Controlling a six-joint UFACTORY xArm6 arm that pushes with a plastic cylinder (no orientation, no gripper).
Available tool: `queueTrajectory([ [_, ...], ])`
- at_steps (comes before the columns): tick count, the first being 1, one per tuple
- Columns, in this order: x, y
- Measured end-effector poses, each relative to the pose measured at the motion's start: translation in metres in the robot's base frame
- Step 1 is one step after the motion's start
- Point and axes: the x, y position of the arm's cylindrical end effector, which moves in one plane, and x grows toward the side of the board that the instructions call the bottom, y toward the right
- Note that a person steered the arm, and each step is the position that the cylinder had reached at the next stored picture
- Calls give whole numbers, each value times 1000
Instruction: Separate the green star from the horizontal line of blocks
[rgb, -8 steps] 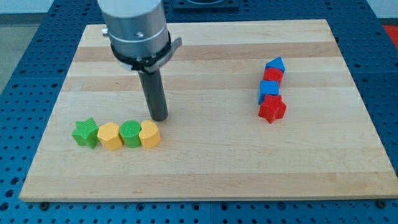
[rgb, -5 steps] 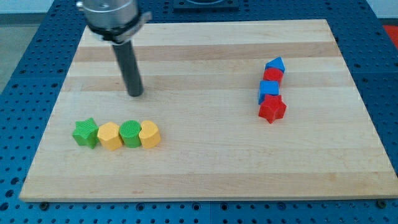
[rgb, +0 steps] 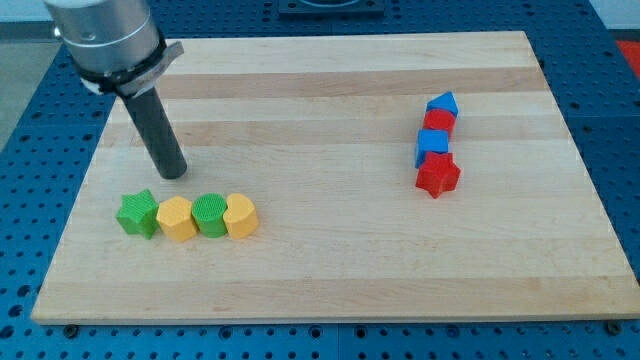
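Green star: you will find the green star (rgb: 137, 213) at the view's left end of the horizontal row, near the lower left of the desk (rgb: 330, 270), touching the yellow block beside it.
Row: running to the view's right from the star come a yellow block (rgb: 177, 219), a green round block (rgb: 210, 215) and a second yellow block (rgb: 241, 216), all pressed side by side.
My tip: my tip (rgb: 173, 173) stands on the desk just above the row, over the seam between the star and the first yellow block, near them but apart from both.
Hand: there is none on this arm, only the dark rod, so you have nothing to read as clenched or released, and nothing is being held.
Other blocks: well apart on the view's right stands a vertical stack of a blue block (rgb: 441, 103), a red block (rgb: 440, 122), another blue block (rgb: 432, 143) and a red star (rgb: 437, 176); these are no part of your task.
Done so far: judging by how things lie, nothing of the separation itself; the star sits flush in the line with no gap.
Left to do: by my reading, you must bring the tip to the star's right-hand side or into the seam, then push the star toward the view's left or bottom, clear of the row.
Risk: the seam is tight, so a push that is slightly off would likely drag the first yellow block along too.
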Motion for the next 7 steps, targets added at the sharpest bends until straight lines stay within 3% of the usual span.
queueTrajectory([
  [3,61,-8],
  [7,83,-57],
])
